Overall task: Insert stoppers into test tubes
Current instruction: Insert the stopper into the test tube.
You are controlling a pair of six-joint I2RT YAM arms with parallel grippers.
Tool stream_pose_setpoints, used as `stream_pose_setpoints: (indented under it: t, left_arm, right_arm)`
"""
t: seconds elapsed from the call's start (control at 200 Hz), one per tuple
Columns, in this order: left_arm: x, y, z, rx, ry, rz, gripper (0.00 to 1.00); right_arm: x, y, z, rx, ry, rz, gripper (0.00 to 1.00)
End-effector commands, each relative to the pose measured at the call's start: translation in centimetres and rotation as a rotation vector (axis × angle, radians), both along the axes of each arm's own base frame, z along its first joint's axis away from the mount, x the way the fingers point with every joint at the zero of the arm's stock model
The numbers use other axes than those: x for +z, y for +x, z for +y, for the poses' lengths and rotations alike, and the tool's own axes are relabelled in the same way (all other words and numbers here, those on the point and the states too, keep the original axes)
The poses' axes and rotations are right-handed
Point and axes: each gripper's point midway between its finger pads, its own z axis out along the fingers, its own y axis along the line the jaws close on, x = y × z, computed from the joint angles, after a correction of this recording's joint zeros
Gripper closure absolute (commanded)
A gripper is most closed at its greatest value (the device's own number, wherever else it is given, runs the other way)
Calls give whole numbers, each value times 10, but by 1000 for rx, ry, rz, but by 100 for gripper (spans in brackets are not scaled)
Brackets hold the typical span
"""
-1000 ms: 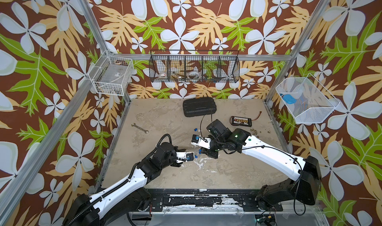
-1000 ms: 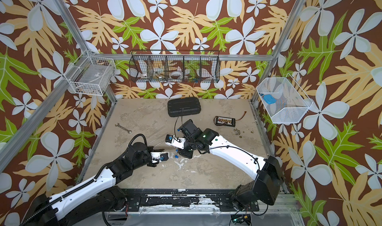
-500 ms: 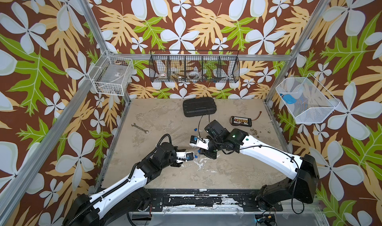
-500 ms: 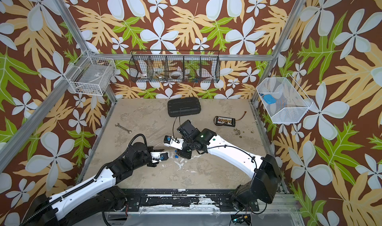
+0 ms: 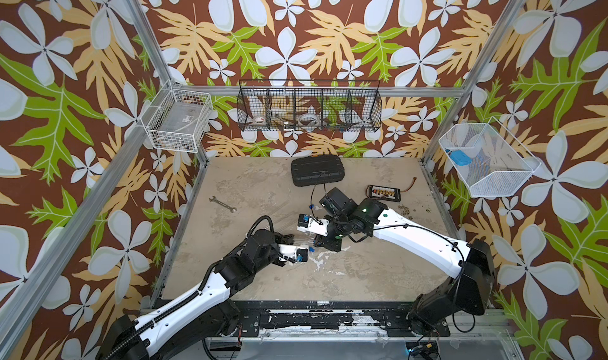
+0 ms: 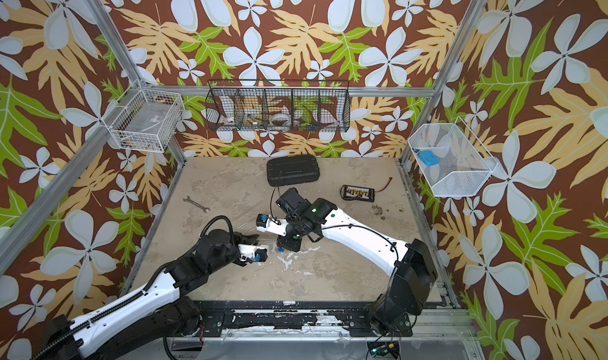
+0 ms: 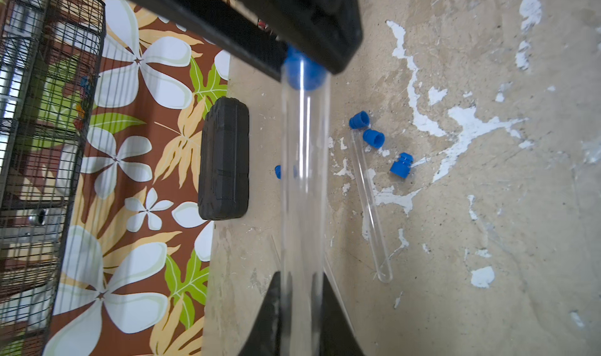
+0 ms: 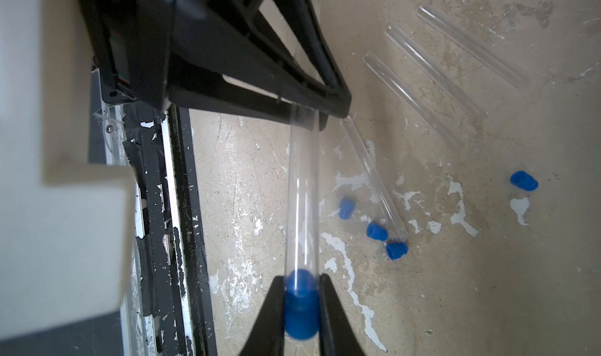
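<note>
Currently the left gripper [image 7: 299,281] is pinching the held tube [image 7: 302,182], with both fingers pressing against the glass. The tube is running straight out from between the fingertips toward the right gripper [image 8: 301,284]. The right gripper is clamping the held stopper [image 8: 300,315] from both sides. The plug's front part is sitting inside the tube's open mouth, and blue is showing through the clear wall. The two grippers are facing each other tip to tip above the table [image 7: 487,305], and the tube is bridging the gap between them. A loose tube [image 7: 369,204] is lying flat on the table just beside the held one, under the line between the two grippers. Three loose stoppers [image 7: 374,138] are lying clustered near its open end, close beneath the right gripper's tips. A fourth stopper [image 8: 523,180] is lying apart from that cluster, on the side of the right gripper toward the black case [image 7: 224,159]. Three further tubes [image 8: 435,72] are lying side by side beyond the left gripper. A wrench [image 5: 223,204] is lying well apart from both grippers.
</note>
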Motion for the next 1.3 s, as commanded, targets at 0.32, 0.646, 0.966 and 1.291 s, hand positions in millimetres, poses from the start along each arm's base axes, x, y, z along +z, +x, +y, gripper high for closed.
stream_pose_setpoints:
  t: [0.32,0.646,0.966,1.291]
  left_arm:
    - [29,-37,-41,-361,-67,-148,100]
    - [25,-49,-48,-457,-24,-171,100]
    - [21,-48,-46,-440,-4,-175,100]
    - [5,-33,-27,-297,48,-136,100]
  right_arm:
    - [56,20,72,84,326,-46,86]
    - [58,20,79,106,351,-32,86]
    - [59,21,77,109,358,-26,78]
    - [70,42,38,-53,386,-5,50]
